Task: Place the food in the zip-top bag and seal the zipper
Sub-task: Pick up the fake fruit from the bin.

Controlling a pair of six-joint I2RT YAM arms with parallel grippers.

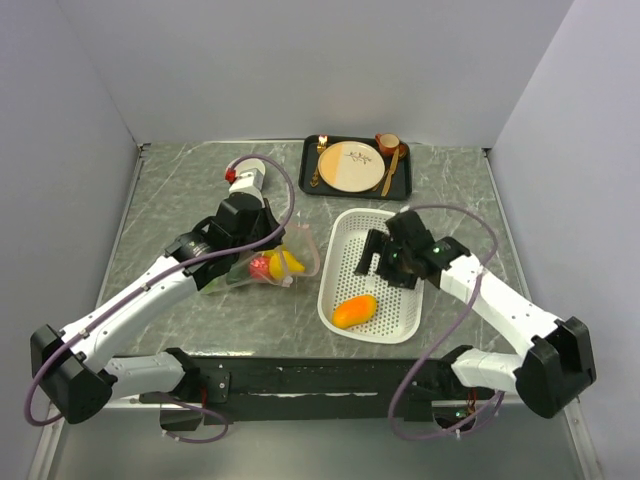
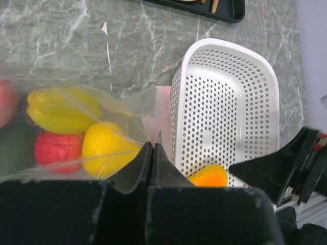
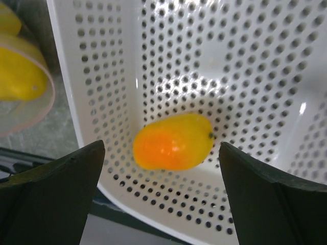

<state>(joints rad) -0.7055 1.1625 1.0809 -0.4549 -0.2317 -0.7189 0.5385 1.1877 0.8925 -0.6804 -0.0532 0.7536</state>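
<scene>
The clear zip-top bag (image 1: 262, 268) lies left of centre and holds yellow pieces (image 2: 106, 148), a red strawberry (image 2: 55, 150) and a dark piece. My left gripper (image 1: 280, 248) is shut on the bag's pale pink zipper strip (image 2: 162, 115) at the mouth edge, with its jaws pressed together (image 2: 153, 146). An orange-yellow fruit (image 1: 354, 311) lies alone at the near end of the white perforated basket (image 1: 395, 330). My right gripper (image 1: 378, 265) hangs open above it. In the right wrist view the fruit (image 3: 173, 142) sits between my spread fingertips (image 3: 161, 149), untouched.
A black tray (image 1: 318, 185) with a plate, gold cutlery and a cup stands at the back. A small white and red fitting is part of the left arm. The bag's mouth (image 3: 30, 109) lies close to the basket's left wall (image 3: 66, 87).
</scene>
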